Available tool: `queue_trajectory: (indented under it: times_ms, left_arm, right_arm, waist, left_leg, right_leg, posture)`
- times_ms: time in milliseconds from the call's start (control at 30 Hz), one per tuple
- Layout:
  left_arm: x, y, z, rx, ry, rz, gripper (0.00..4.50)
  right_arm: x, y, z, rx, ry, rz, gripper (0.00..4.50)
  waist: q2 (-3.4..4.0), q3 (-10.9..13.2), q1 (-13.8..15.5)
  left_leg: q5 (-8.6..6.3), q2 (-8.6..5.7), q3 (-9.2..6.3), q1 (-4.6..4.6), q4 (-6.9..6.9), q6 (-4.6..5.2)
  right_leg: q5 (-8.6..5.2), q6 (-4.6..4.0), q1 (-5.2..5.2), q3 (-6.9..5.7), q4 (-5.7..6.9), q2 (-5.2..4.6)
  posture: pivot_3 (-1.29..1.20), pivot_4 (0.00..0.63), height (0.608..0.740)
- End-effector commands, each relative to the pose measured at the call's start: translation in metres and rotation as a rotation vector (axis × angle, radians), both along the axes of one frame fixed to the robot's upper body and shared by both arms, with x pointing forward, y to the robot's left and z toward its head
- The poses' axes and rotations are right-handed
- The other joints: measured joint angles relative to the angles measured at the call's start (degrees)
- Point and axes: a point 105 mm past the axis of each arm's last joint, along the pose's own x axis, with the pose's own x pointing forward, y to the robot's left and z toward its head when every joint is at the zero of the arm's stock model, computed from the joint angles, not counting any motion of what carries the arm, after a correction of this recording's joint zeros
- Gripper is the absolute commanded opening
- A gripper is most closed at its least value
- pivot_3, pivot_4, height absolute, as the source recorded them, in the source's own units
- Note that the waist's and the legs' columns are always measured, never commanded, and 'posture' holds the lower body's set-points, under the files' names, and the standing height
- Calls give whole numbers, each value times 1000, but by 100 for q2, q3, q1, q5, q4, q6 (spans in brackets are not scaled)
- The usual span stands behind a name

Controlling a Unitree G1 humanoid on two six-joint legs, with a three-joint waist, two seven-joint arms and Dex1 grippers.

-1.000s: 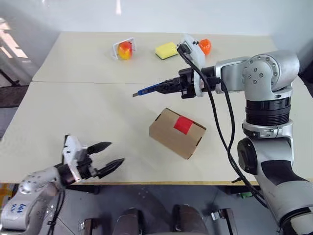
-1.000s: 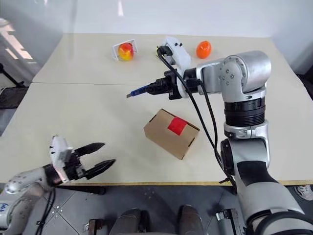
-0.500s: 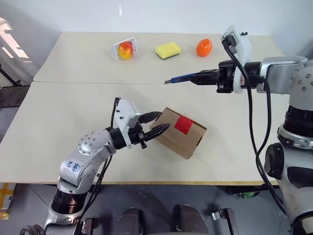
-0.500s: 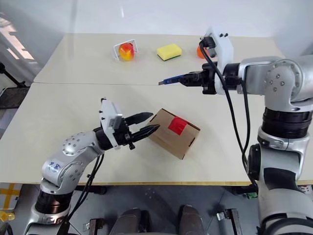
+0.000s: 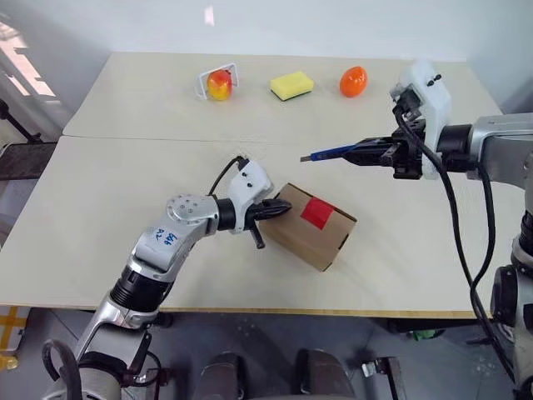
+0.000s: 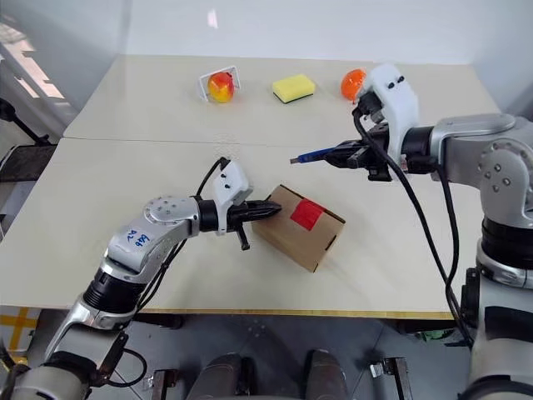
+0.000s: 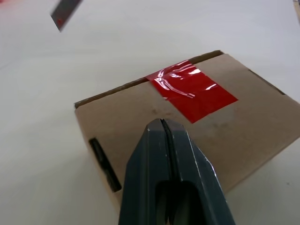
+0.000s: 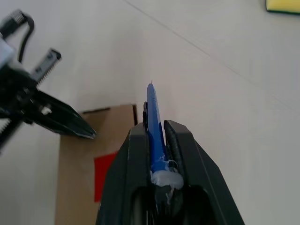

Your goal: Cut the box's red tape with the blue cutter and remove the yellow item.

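Count of items on the surface (image 5: 108,183): one box (image 5: 315,226), at the tip of the left end effector (image 5: 279,210); one patch of red tape (image 5: 317,212) on it. One blue cutter (image 5: 337,152), in the right end effector (image 5: 376,154). Beyond that end effector: one yellow sponge (image 5: 292,84), one orange egg-shaped fruit (image 5: 353,81), one red-yellow fruit in a white holder (image 5: 219,83).

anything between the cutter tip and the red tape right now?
Nothing visible. The blue cutter in the right hand hangs above and beyond the box, with bare table between its tip and the red tape. The shut left hand sits at the box's near-left edge, short of the tape.
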Motion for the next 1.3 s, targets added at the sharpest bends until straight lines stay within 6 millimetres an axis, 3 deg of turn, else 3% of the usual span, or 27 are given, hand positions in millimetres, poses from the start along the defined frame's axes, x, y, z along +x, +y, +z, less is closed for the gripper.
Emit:
queue_trajectory:
  times_ms: [33,200,467,800,1000,1300]
  left_arm:
    - [-3,-4,2,52,31,-45,0]
    - [-5,-3,0,73,67,-58,0]
    - [-4,0,0,76,93,-54,0]
    - [-5,2,0,87,97,-62,0]
    - [-4,2,1,88,96,-59,0]
    - [-2,2,1,84,101,-51,0]
  right_arm:
    - [-13,3,3,-61,-44,60,166]
    - [-15,6,-10,-112,-27,92,166]
    - [-12,9,-15,-119,-30,109,166]
    - [-3,3,-12,-113,-59,73,166]
    - [-6,0,-29,-137,-8,90,166]
    - [-6,-8,-36,-177,5,80,166]
  waist:
    - [0,0,4]
    - [-1,0,7]
    - [-1,1,10]
    - [-1,1,9]
    - [-1,1,20]
    - [-1,1,16]
  left_leg:
    - [0,0,-2,-1,0,0]
    - [0,-1,-3,-2,3,1]
    - [1,-1,-6,-3,5,1]
    - [1,-1,-6,-3,6,2]
    - [1,-2,-7,-4,8,2]
    - [1,-2,-8,-5,10,2]
  right_leg:
    - [0,0,0,-2,0,0]
    - [0,0,0,-2,0,-1]
    - [0,0,1,-4,0,-2]
    - [0,0,1,-4,1,-2]
    - [0,0,2,-5,2,-3]
    - [0,0,2,-5,2,-3]
  posture:
    - [0,150,740]
    - [0,150,740]
    - [0,150,740]
    - [0,150,740]
    - [0,150,740]
    - [0,150,740]
